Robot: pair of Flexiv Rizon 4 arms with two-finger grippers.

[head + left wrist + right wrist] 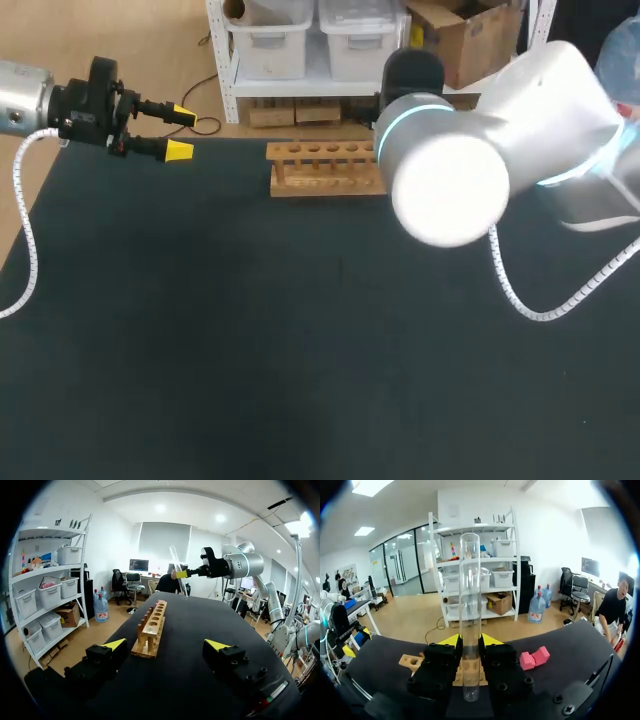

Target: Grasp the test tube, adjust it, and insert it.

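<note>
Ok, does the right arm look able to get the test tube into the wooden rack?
Probably yes. The right gripper is shut on the test tube, roughly upright, near one end of the wooden rack; the holes that show look empty, and the left gripper sits open, clear of it.

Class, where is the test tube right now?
The tube stands upright between the jaws of the right gripper, near the right end of the rack.

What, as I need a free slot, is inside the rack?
Nothing stands in any visible hole of the rack. In the head view the right arm covers its end.
</note>
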